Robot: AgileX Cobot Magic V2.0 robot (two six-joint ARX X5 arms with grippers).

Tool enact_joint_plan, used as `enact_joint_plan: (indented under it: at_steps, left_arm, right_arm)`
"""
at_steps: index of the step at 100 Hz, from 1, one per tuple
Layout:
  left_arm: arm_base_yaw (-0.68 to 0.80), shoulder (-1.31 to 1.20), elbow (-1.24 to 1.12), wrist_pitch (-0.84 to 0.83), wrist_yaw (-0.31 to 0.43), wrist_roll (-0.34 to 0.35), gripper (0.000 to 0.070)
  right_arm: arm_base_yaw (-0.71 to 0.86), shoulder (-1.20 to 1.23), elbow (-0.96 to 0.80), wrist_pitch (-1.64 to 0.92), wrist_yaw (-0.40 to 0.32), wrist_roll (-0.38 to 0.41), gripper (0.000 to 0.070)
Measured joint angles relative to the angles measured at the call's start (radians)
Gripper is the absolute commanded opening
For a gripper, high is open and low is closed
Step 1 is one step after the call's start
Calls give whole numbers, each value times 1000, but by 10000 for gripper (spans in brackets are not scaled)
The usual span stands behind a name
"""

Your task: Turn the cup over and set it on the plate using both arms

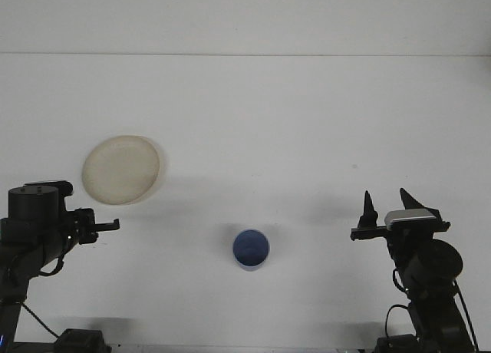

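Front view: blue cup (251,249) sits on the white table (268,123), mouth toward the camera, well apart from the cream plate (121,169) at left. Right gripper (390,202) spread, holding nothing; left gripper (106,225) (edge-on beside the plate) unreadable, can't tell.

Right gripper (387,202) jaws apart (left arm (38,222) raised).

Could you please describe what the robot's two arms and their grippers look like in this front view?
Both arms are black, built from rounded cylindrical joint housings. The right gripper ends in two dark, pointed, tapering jaws above a light grey block. A thin black cable loops beside the right arm's base. The left gripper is seen side-on as a slim dark bar; a thin cable trails below the left arm.
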State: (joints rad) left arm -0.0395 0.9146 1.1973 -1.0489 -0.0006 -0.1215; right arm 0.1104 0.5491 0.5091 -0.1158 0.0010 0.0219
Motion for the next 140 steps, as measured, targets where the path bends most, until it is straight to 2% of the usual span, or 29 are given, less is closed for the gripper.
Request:
enact_joint_plan:
  at_steps: [15, 30, 34, 44, 64, 79, 85, 140]
  left_arm:
    - [0, -4, 0, 1, 0, 0, 36]
    - [0, -7, 0, 0, 0, 0, 384]
    - [0, -7, 0, 0, 0, 0, 432]
    - [0, -8, 0, 0, 0, 0, 470]
    - [-18, -13, 0, -7, 13, 0, 476]
    - [-81, 6, 4, -7, 132, -1, 506]
    - [-122, 35, 20, -5, 156, -1, 506]
    - [-594, 440, 120, 199, 161, -64, 505]
  right_arm:
    - [0, 0, 0, 0, 0, 0, 484]
    - [0, 0, 0, 0, 0, 0, 484]
    - [0, 0, 0, 0, 0, 0, 484]
    - [0, 0, 0, 0, 0, 0, 484]
    - [0, 0, 0, 0, 0, 0, 484]
    - [0, 0, 0, 0, 0, 0, 484]
    - [0, 0, 0, 0, 0, 0, 484]
    - [0, 0, 0, 0, 0, 0, 484]
